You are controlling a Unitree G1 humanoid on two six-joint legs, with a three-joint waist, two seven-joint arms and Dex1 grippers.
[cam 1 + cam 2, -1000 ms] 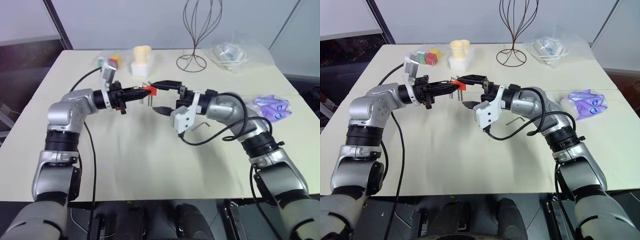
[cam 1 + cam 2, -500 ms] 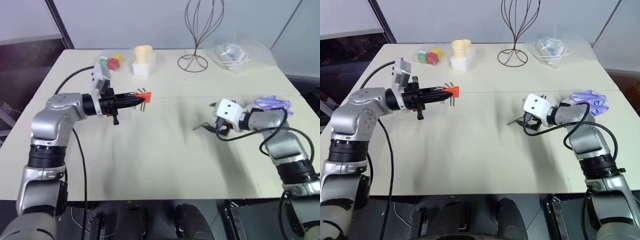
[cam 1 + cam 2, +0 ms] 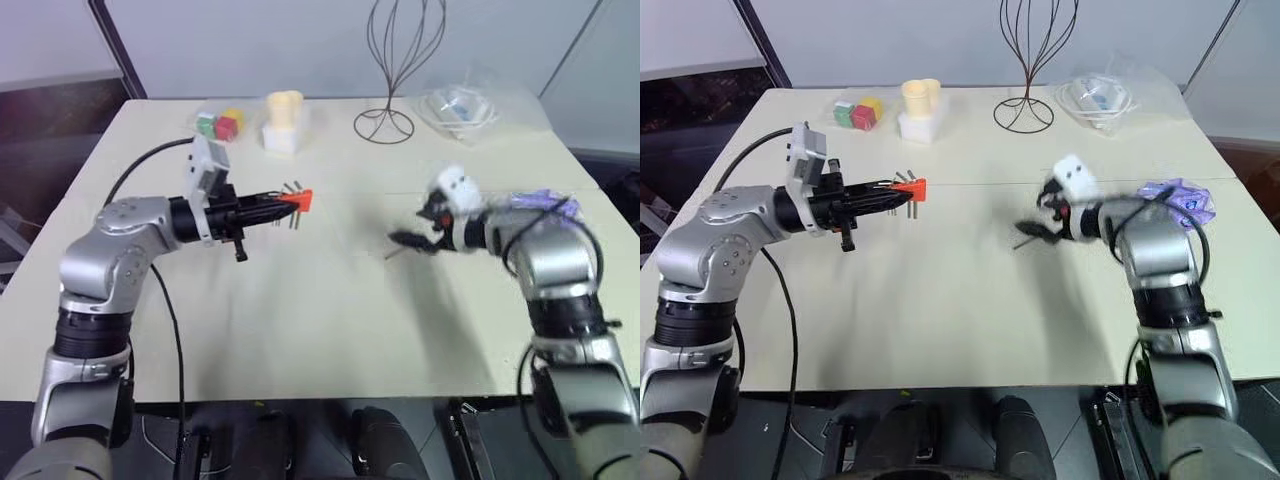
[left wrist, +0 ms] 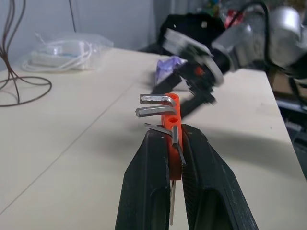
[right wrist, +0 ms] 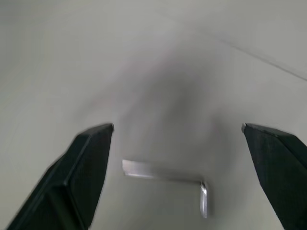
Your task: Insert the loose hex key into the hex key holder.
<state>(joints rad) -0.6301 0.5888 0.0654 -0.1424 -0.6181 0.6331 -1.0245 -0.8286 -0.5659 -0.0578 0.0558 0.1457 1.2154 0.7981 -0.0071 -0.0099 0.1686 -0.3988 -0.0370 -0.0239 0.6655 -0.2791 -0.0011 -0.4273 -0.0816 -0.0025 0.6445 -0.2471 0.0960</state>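
The left gripper [image 4: 170, 143] is clamped tight on the red holder [image 4: 171, 120], carrying it up off the table [image 3: 300, 300] with the fingers pointing level toward the robot's right. Two grey keys stick out of the holder's side near its far end, and thinner ones sit down between the black fingers [image 4: 148, 187]. Measured from the wire stand [image 3: 385, 60] at the back of the table, the holder hangs nearer the robot and off to its left.

Over on the other side, the right gripper [image 5: 177, 143] has its fingers spread wide with nothing between them, tilted down well above the table. The loose key [image 5: 165, 175] lies flat on the tabletop right under that gap, long leg across, short bent end turned to one side. It lies nearer the robot than the wire stand, off to the left of a purple packet [image 3: 1180, 200], and well apart from the holder.
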